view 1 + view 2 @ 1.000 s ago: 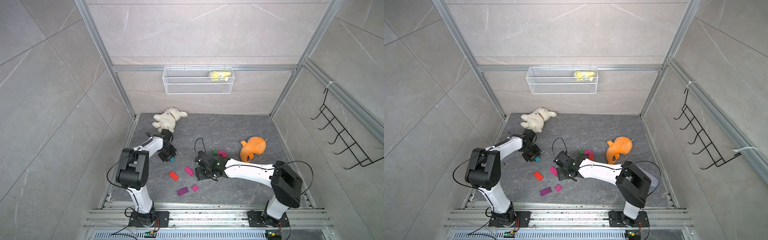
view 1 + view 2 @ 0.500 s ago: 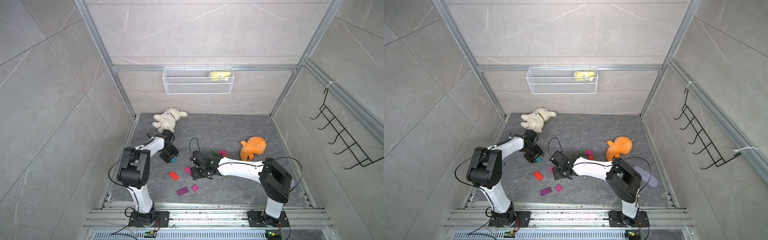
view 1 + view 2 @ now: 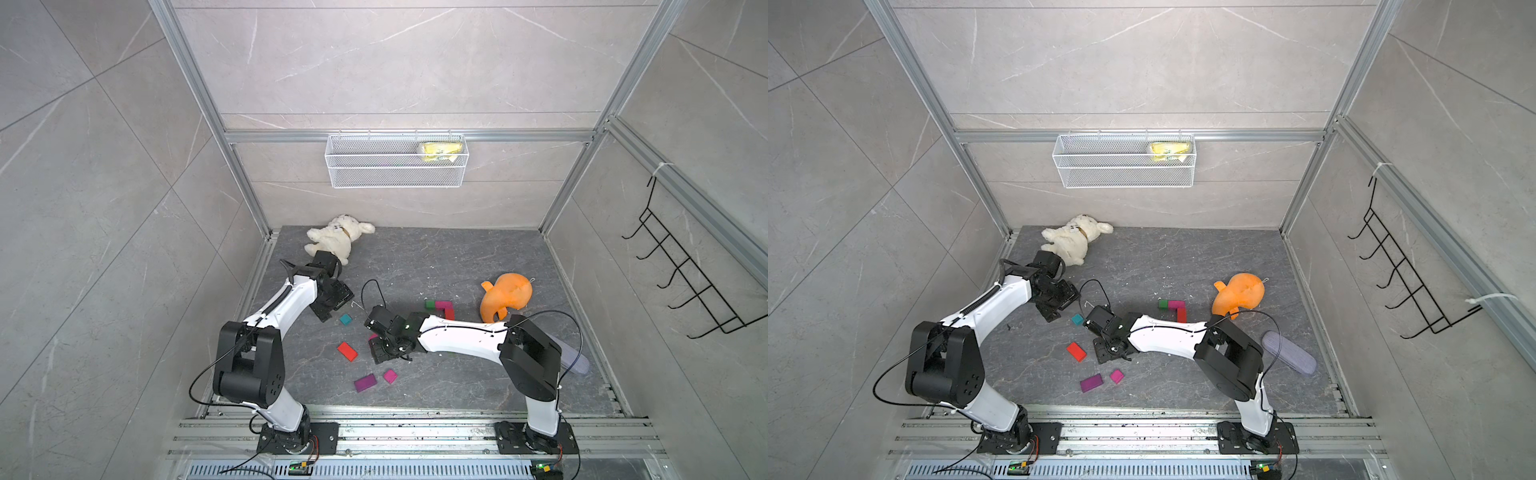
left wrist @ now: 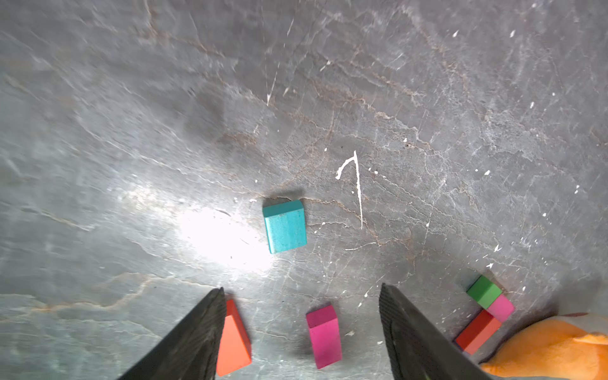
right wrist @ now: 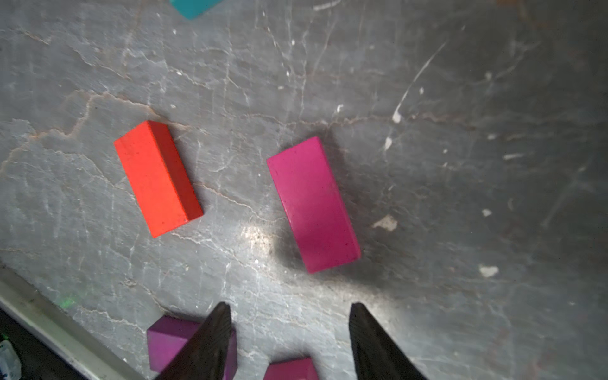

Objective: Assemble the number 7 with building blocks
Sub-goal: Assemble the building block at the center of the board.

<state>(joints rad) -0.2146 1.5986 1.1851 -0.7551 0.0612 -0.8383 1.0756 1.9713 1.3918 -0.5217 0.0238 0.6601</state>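
Blocks lie scattered over the dark grey stone-patterned surface (image 3: 436, 257), and only three are joined. A small green square block (image 3: 430, 304) touches a pink square block (image 3: 444, 305), and a red rectangular block (image 3: 449, 314) runs from the pink one toward the aluminium base rail (image 3: 395, 432). That gives the top bar and the first piece of the column of the number 7 (image 3: 1177, 305), just beside the orange plush toy (image 3: 505, 297).

My left arm (image 3: 286, 301) reaches out near the white plush dog (image 3: 334, 241). Its jaws stand apart with nothing between them, near a teal square block (image 4: 285, 226) that lies alone on the surface.

My right arm (image 3: 457, 338) stretches across to the middle. Its jaws are parted and empty too, with a magenta rectangular block (image 5: 312, 204) lying flat just ahead of their tips (it is mostly hidden under the wrist in both top views). A second red rectangular block (image 5: 158, 177) lies flat near the magenta one, not touching it.

Closer to the rail sit a purple rectangular block (image 3: 365, 382) and a small magenta square block (image 3: 390, 376), just beside each other but apart. A lilac oblong case (image 3: 1289, 353) lies by the right arm's elbow, and a white wire basket (image 3: 397, 166) hangs on the back wall.
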